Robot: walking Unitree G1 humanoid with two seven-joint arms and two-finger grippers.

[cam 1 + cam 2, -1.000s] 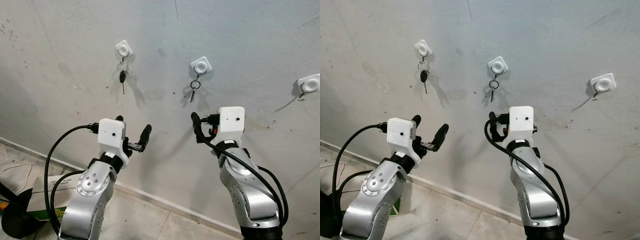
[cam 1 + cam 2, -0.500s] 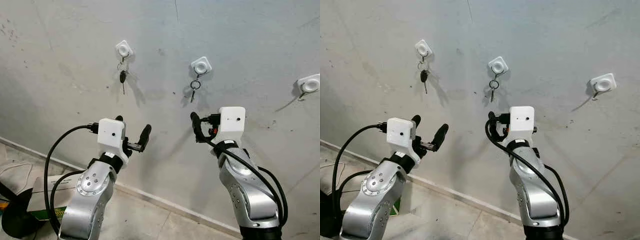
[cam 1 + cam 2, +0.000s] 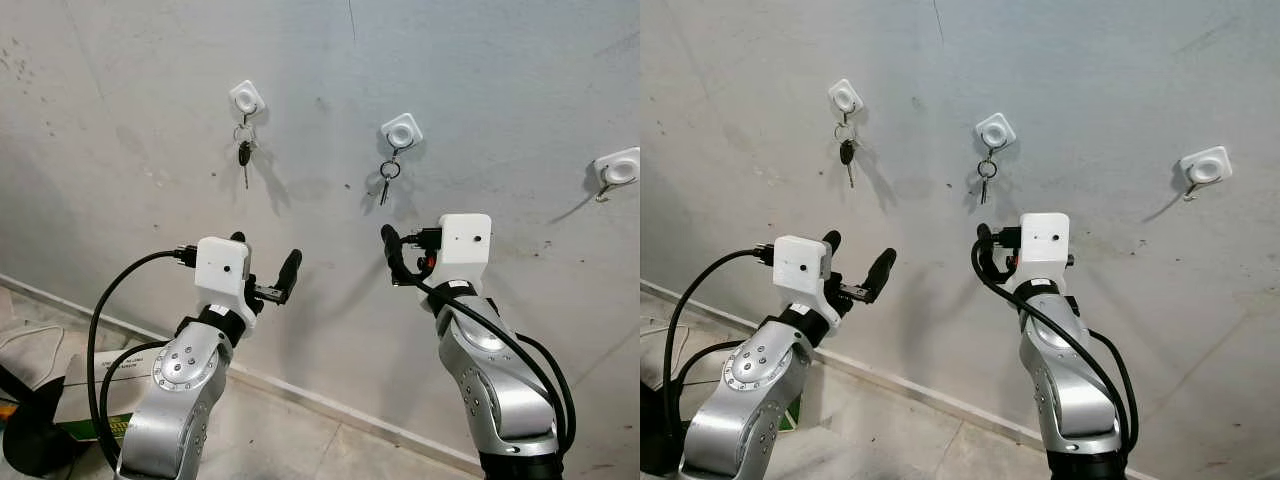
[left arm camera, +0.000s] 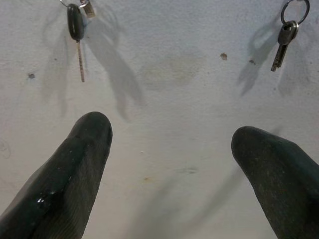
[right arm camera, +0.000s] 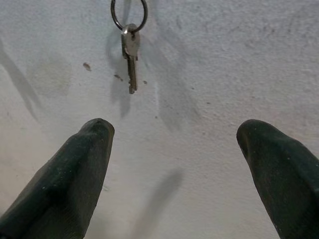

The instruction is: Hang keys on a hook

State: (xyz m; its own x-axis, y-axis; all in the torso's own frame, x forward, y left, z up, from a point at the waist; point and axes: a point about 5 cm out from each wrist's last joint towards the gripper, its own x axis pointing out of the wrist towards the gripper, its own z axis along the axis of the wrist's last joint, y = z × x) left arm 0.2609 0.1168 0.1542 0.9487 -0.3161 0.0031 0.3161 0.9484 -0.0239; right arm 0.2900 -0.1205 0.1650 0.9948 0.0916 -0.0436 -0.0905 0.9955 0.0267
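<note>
Three white hooks are fixed to the grey wall. A black-headed key (image 3: 245, 155) hangs from the left hook (image 3: 247, 97). A silver key on a ring (image 3: 388, 178) hangs from the middle hook (image 3: 401, 131). My left gripper (image 3: 265, 262) is open, held below and slightly right of the black-headed key and clear of the wall. My right gripper (image 3: 408, 256) is open too, just below the silver key (image 5: 130, 50) and not touching it. Neither gripper has anything between its fingers. Both keys, black-headed (image 4: 76, 30) and silver (image 4: 281, 42), appear in the left wrist view.
The third white hook (image 3: 618, 168) is at the far right of the wall. A baseboard (image 3: 300, 395) runs along the foot of the wall. On the floor at lower left lie a cardboard box (image 3: 75, 395), a black object (image 3: 30, 445) and a white cable (image 3: 30, 340).
</note>
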